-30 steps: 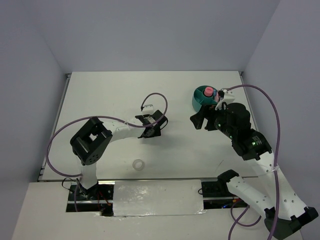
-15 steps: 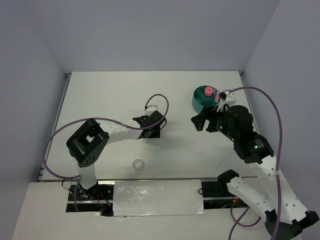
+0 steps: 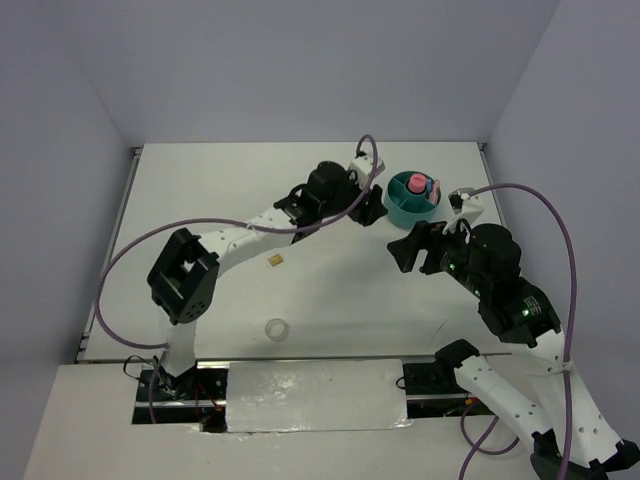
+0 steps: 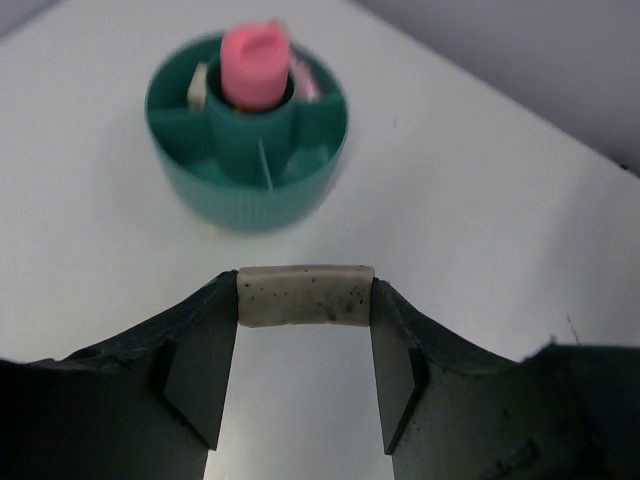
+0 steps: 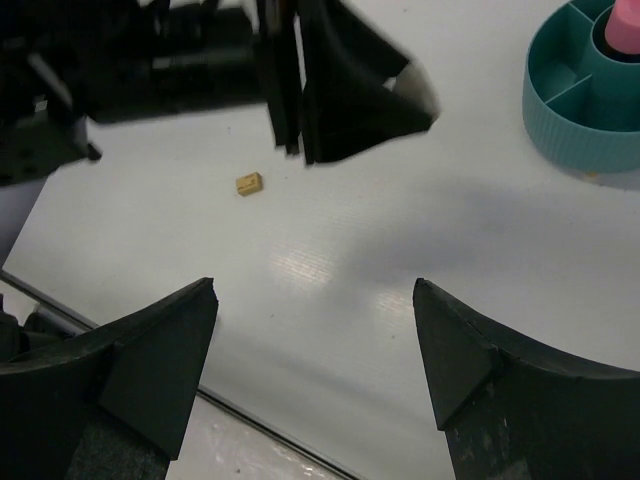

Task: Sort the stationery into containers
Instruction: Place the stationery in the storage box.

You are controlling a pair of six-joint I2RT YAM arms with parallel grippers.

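The teal round organizer [image 3: 412, 200] stands at the back right of the table, with the pink tube [image 3: 415, 183] upright in its centre cup. My left gripper [image 3: 368, 208] is shut on a white block [image 4: 305, 295] and holds it just left of the organizer [image 4: 246, 190], above the table. A tan block [image 3: 275, 260] lies on the table; it also shows in the right wrist view [image 5: 249, 183]. A clear ring [image 3: 276, 328] lies near the front edge. My right gripper [image 3: 412, 246] is open and empty, in front of the organizer [image 5: 590, 110].
Purple cables loop over both arms. A silver taped plate [image 3: 315, 395] lies at the near edge between the arm bases. Grey walls close in the table on three sides.
My left arm has swung from the table's middle to the back right with the white block, up beside the organizer. The tan block is now uncovered. My right gripper moved slightly toward the front.
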